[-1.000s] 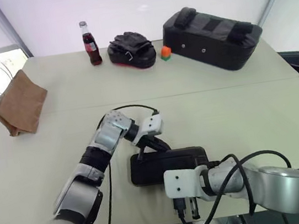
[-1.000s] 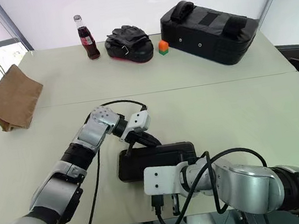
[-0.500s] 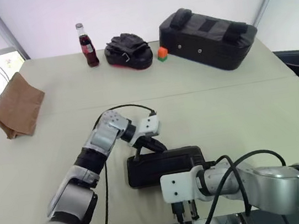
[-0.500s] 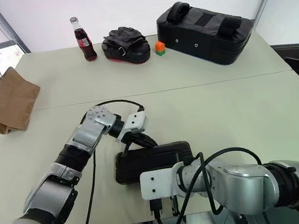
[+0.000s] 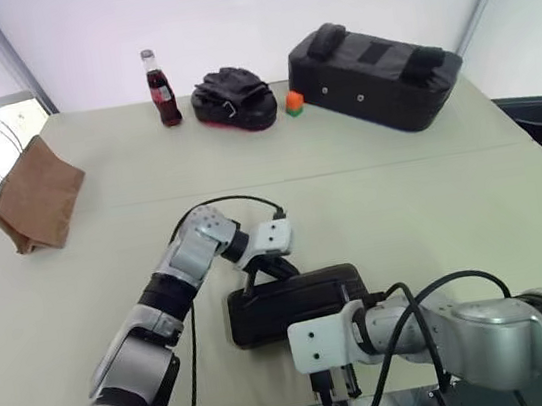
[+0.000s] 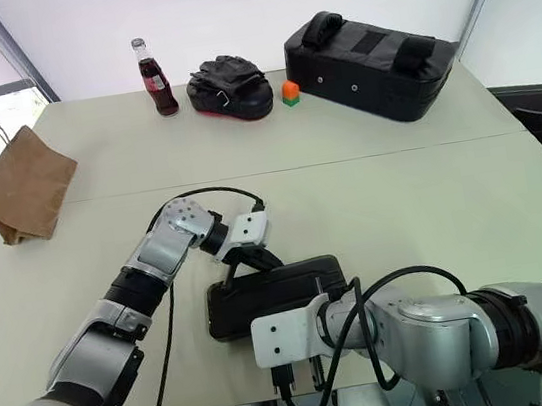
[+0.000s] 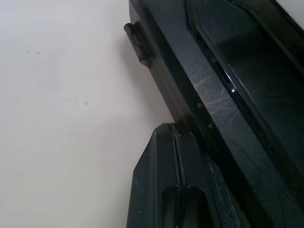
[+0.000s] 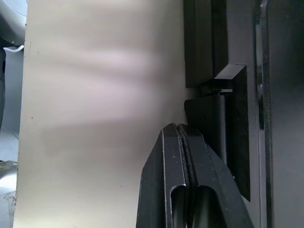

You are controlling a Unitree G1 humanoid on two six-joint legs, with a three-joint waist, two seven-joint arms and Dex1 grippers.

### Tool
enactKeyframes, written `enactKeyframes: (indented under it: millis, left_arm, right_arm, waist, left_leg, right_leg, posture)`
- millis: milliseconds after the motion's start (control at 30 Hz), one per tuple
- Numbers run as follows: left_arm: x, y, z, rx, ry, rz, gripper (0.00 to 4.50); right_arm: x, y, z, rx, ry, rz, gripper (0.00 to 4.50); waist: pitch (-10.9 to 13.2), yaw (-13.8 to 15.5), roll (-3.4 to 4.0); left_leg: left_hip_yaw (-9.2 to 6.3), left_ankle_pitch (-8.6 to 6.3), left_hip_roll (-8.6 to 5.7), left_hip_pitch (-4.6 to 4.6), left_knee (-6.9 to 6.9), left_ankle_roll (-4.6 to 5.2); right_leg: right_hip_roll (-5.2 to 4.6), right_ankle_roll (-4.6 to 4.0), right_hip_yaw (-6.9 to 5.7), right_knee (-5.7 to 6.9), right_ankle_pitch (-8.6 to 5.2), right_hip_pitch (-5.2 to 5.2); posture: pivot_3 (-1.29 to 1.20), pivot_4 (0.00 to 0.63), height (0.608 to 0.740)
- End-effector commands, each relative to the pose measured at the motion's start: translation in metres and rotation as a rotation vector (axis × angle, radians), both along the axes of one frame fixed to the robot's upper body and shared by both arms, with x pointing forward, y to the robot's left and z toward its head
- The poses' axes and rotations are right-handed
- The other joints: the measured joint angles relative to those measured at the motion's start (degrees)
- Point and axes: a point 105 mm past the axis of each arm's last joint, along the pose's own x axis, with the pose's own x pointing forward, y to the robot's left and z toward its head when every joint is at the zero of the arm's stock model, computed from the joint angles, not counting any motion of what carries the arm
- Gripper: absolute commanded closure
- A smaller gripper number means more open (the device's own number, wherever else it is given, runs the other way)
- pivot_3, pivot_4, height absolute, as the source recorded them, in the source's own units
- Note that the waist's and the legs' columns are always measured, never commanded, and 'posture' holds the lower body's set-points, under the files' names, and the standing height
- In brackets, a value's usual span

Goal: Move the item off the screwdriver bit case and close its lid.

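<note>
Not much has changed since a second ago: the left pincer (image 5: 260,270) has sunk a touch onto the far left corner of the case (image 5: 295,304), and the case itself has turned slightly. The lid (image 6: 280,284) looks folded down flat on top now, dark and glossy, so I'd call this the pressing-shut stage.

Both pincers are pinched tight, fingers together, holding nothing. That makes sense: closed fingers work as a blunt pusher. In the left wrist view the closed fingertips (image 7: 166,142) sit right against the edge of the case, just beside a small tab (image 7: 134,40) on its side. The right pincer (image 6: 296,369) hangs at the near edge of the case, on the opposite side from the left one, and its wrist view shows the fingers (image 8: 178,147) just beside a black latch block (image 8: 231,95). My read is that it's bracing so the case doesn't slide.

The paper bag (image 5: 36,195) lies well away to the left of the left pincer, near the table (image 5: 431,191) edge, handles up, well clear of the case. That half of the job looks done.
</note>
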Motion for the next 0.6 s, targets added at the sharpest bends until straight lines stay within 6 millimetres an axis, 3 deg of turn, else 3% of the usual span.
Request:
enactKeyframes:
  millis: [33,133,267,467,600]
  left_arm:
    - [-0.047,-0.020,-0.036,0.055,0.162,-0.211,4.50]
    - [-0.045,-0.022,-0.036,0.046,0.155,-0.197,4.50]
    - [-0.037,-0.028,-0.036,0.020,0.122,-0.164,4.50]
    - [0.013,-0.054,-0.019,-0.104,-0.118,0.018,4.50]
    - [0.036,-0.062,0.019,-0.271,-0.144,0.133,4.50]
  right_arm:
    - [0.096,-0.065,0.028,-0.149,-0.377,-0.468,4.47]
    - [0.102,-0.067,0.032,-0.123,-0.376,-0.537,4.47]
    - [0.095,-0.060,0.030,-0.089,-0.332,-0.542,4.47]
    - [0.062,-0.036,0.026,0.026,-0.143,-0.457,4.47]
    - [0.016,-0.004,0.047,0.419,0.165,-0.370,4.47]
  waist:
    - [0.0,0.0,-0.01]
    - [-0.2,-0.1,-0.01]
    - [-0.5,0.0,0.06]
    - [-0.6,1.6,0.06]
    - [-0.5,1.8,0.01]
  left_leg:
    - [0.00,0.00,0.01,0.08,0.00,0.00]
    - [-0.02,-0.02,0.07,0.75,-0.22,0.02]
    - [-0.06,-0.02,0.09,0.82,-0.28,0.02]
    - [-0.16,-0.01,0.00,0.84,-0.07,0.02]
    - [-0.18,-0.01,-0.12,0.57,0.02,0.02]
  right_leg:
    - [0.00,-0.01,0.00,-0.01,-0.01,0.08]
    - [0.02,-0.04,-0.01,-0.32,-0.05,0.75]
    - [0.02,-0.05,-0.01,-0.37,-0.03,0.79]
    - [-0.05,0.00,-0.04,-0.44,-0.02,0.81]
    - [-0.13,0.06,-0.01,-0.41,0.02,0.86]
  posture:
    - [0.00,0.150,0.740]
    - [0.00,0.150,0.740]
    - [0.00,0.150,0.740]
    - [0.00,0.150,0.740]
    - [0.00,0.150,0.740]
